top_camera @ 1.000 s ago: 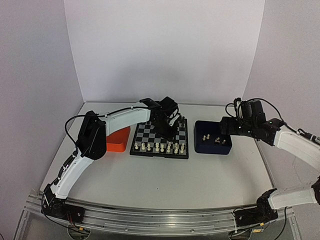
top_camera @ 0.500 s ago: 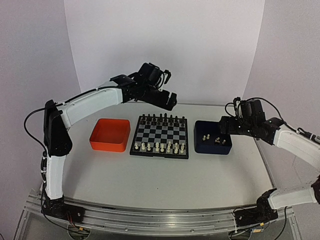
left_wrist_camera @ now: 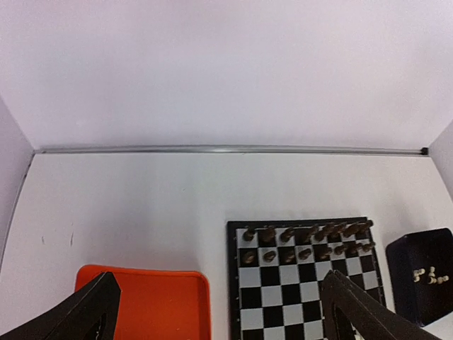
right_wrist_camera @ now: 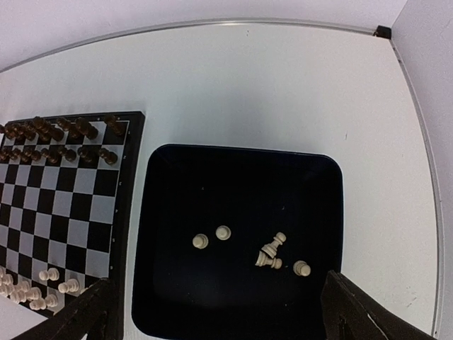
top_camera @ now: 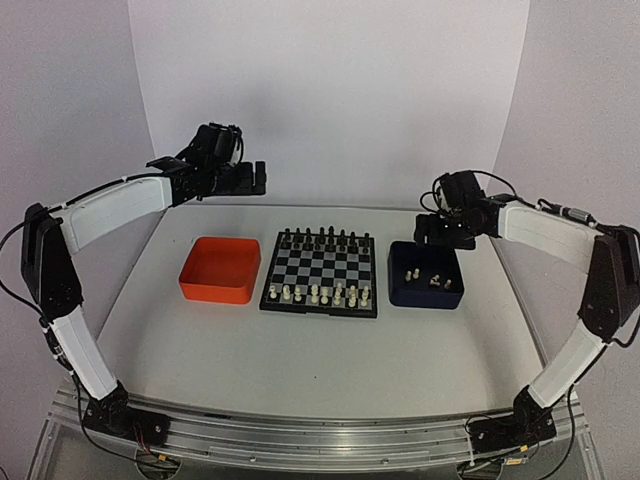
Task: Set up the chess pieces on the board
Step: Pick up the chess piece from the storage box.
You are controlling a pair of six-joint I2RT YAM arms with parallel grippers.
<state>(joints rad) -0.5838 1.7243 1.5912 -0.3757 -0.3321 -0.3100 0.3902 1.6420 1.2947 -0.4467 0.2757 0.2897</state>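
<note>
A small square chessboard [top_camera: 320,272] with black and pale grey checks and a black frame is lying at the middle of the white tabletop [top_camera: 330,350], between an orange square tray [top_camera: 220,270] on its left in the frame and a dark blue square tray [top_camera: 426,298] on its right, each just beside it. Small black chess pieces [top_camera: 322,238] are standing in the two rows along the board's upper edge. Tiny cream-white plastic chess pieces [top_camera: 318,294] are standing along the board's lower edge, in the two rows nearest the arm bases. More of them are lying in the dark blue tray, where the right wrist view is showing a handful: some upright, two leaning or toppled against each other near the tray's lower right. The left end effector [top_camera: 252,178] is hanging high in the upper left of the top view, above the far edge of the tabletop and well apart from the board. Its fingers [left_wrist_camera: 85,319] are showing at the two lower corners of the left wrist view, spread wide and gripping nothing. The right end effector [top_camera: 445,232] is hovering over the upper edge of the dark blue tray. Its fingers [right_wrist_camera: 78,319] are likewise standing far apart at the lower corners of its wrist view, released and empty, with the tray's loose pieces below and between them.
</note>
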